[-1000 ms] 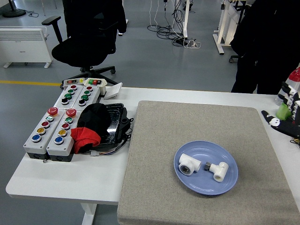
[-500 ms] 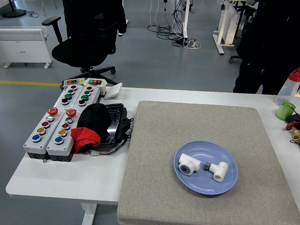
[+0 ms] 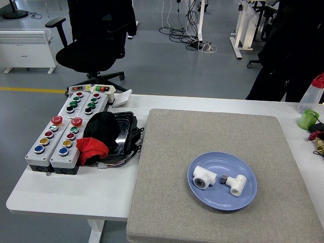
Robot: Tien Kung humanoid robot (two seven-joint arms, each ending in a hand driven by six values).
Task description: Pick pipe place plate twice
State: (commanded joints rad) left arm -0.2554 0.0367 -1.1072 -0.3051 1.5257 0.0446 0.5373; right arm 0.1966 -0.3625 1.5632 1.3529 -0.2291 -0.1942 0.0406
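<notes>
1. The room behind is a workshop with a grey floor (image 3: 152,55), a yellow line along its left side, a black office chair (image 3: 93,38), a white heater (image 3: 25,48) at far left, cables on the floor and white desk legs at the top right
2. A person in dark clothes (image 3: 293,50) stands at the far right side of the table; no hands of theirs show
3. The white table (image 3: 66,195) fills the lower part of the head view, its near edge showing at the lower left
4. A grey felt mat (image 3: 202,136) covers the middle and right of the table
5. Two grey button boxes (image 3: 66,134) with red, green, yellow and blue buttons lie at the left, and a black tray with a black and red cloth (image 3: 101,136) lies just beside them
6. A blue plate (image 3: 223,180) sits on the mat near its middle
7. Two white pipe fittings lie on the plate: a larger one (image 3: 204,177) on the left and a smaller elbow (image 3: 236,184) on the right, close but apart
8. A green cup (image 3: 307,119) and a clear bottle with a red cap (image 3: 314,91) stand at the far right edge
9. Neither robot hand is in view, so their fingers cannot be told and nothing can be placed relative to them
</notes>
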